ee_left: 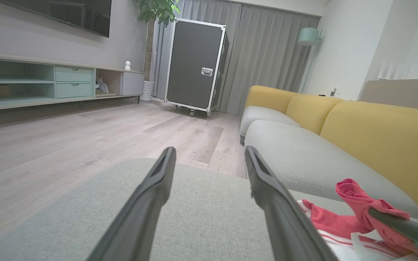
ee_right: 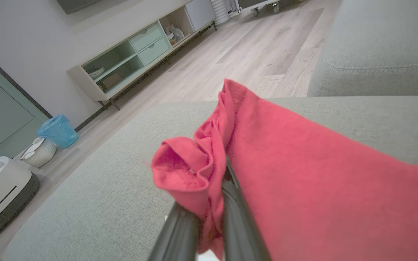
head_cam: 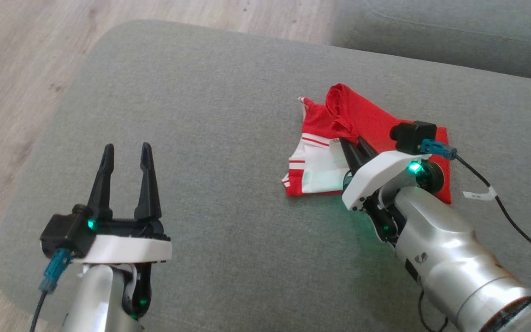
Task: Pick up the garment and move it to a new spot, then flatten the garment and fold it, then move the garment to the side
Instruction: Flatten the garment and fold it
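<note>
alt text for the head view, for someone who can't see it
The right gripper, jaws shut, pinches a bunched fold of a red and white garment lying on a grey cushion. The left gripper hovers at lower left with jaws open and empty, apart from the cloth. Pale wood floor shows at the left edge.

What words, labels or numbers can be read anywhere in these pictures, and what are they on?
No text here can be read.
White tag on the cable: marks too small to read.
Dark mark on the right forearm: blurred.
On the garment: stripes, no lettering.
</note>
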You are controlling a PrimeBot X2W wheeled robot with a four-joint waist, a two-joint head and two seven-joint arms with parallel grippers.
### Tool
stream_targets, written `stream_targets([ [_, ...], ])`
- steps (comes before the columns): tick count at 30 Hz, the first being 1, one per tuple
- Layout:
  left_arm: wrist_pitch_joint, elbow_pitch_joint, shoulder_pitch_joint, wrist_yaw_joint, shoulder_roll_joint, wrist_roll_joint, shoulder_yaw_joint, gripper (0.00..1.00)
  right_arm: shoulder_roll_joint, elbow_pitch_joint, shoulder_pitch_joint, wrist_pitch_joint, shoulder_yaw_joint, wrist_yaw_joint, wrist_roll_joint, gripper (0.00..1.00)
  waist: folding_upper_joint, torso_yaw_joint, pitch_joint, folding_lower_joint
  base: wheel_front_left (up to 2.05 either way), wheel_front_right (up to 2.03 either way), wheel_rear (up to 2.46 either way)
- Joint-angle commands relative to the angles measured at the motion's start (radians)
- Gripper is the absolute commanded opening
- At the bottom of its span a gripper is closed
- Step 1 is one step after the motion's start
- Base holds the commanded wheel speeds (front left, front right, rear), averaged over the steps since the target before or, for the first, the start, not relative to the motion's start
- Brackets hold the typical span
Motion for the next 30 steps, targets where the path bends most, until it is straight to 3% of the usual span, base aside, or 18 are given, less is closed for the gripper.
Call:
stream_targets([
  [1,-0.005,-0.027,-0.045,0.002,0.010,-0.007,0.025,1.00,0.015,-0.018,-0.030,-0.013,0.015,-0.001,0.010,0.00,0.0000,0.014,0.007,-0.0001,0.00,0.00,0.00],
  [11,-0.005,-0.018,-0.044,0.002,0.008,-0.014,0.016,1.00,0.015,-0.018,-0.009,-0.014,0.086,-0.001,0.028,0.00,0.0000,0.045,0.016,-0.0001,0.00,0.00,0.00],
  [12,-0.005,-0.018,-0.043,0.002,0.008,-0.014,0.016,1.00,0.015,-0.027,-0.007,-0.014,0.097,-0.001,0.032,0.37,0.0000,0.045,0.016,-0.0001,0.00,0.00,0.00],
  [13,-0.005,-0.018,-0.043,0.002,0.008,-0.014,0.016,1.00,0.015,-0.027,-0.007,-0.014,0.097,-0.001,0.032,0.37,0.0000,0.045,0.016,-0.0001,0.00,0.00,0.00],
  [14,-0.005,-0.017,-0.042,0.002,0.008,-0.015,0.017,1.00,0.015,-0.041,-0.005,-0.014,0.106,-0.001,0.037,1.00,0.0000,0.045,0.017,-0.0001,0.00,0.00,0.00],
  [22,-0.005,-0.018,-0.038,0.002,0.007,-0.013,0.036,1.00,0.015,-0.146,-0.010,-0.014,0.156,-0.001,0.094,1.00,0.0000,0.003,0.013,-0.0001,0.00,0.00,0.00],
  [26,-0.005,-0.033,-0.038,0.002,0.007,-0.008,0.052,1.00,0.015,-0.189,-0.035,-0.014,0.085,-0.001,0.051,1.00,0.0000,-0.046,0.006,-0.0001,0.00,0.00,0.00],
  [30,-0.005,-0.049,-0.036,0.002,0.007,-0.005,0.069,1.00,0.015,-0.219,-0.045,-0.014,-0.059,-0.001,-0.076,1.00,0.0000,-0.101,-0.005,-0.0001,0.00,0.00,0.00],
])
